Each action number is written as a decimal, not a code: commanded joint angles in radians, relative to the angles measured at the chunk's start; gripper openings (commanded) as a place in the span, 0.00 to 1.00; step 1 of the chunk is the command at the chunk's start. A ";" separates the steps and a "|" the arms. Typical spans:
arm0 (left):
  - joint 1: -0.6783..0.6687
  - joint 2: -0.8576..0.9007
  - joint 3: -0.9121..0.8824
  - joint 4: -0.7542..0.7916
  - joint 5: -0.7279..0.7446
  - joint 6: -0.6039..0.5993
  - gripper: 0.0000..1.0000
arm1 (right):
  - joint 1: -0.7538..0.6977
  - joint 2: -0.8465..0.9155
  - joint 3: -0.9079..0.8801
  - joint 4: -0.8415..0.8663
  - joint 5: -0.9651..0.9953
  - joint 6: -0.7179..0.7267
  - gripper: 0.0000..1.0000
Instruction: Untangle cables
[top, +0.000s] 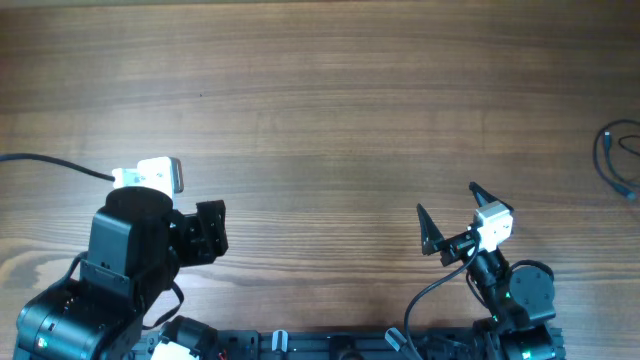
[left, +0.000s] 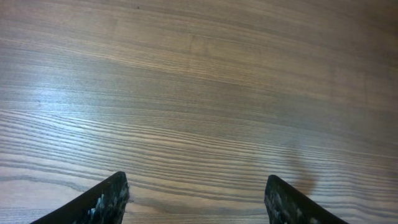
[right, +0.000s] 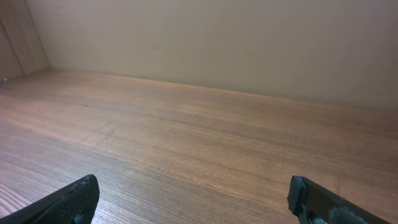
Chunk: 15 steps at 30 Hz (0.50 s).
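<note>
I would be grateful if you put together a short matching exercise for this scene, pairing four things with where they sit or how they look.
Things:
1. cables
2. left gripper
3. right gripper
4. table

Descriptions:
A. open and empty, near the front edge on the left of the overhead view
B. brown wood grain
C. thin and black, at the far right edge of the overhead view, away from both arms
D. open and empty, near the front edge on the right of the overhead view

Pairs: 1-C, 2-A, 3-D, 4-B
</note>
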 joint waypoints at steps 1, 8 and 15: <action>0.005 -0.001 0.008 0.000 -0.017 0.010 0.71 | 0.002 -0.006 -0.003 0.002 0.024 0.013 1.00; 0.005 -0.001 0.008 0.000 -0.017 0.025 0.71 | 0.002 -0.006 -0.003 0.002 0.024 0.013 0.99; 0.005 -0.001 0.008 0.000 -0.017 0.024 0.70 | -0.098 -0.008 -0.003 0.002 0.024 0.020 1.00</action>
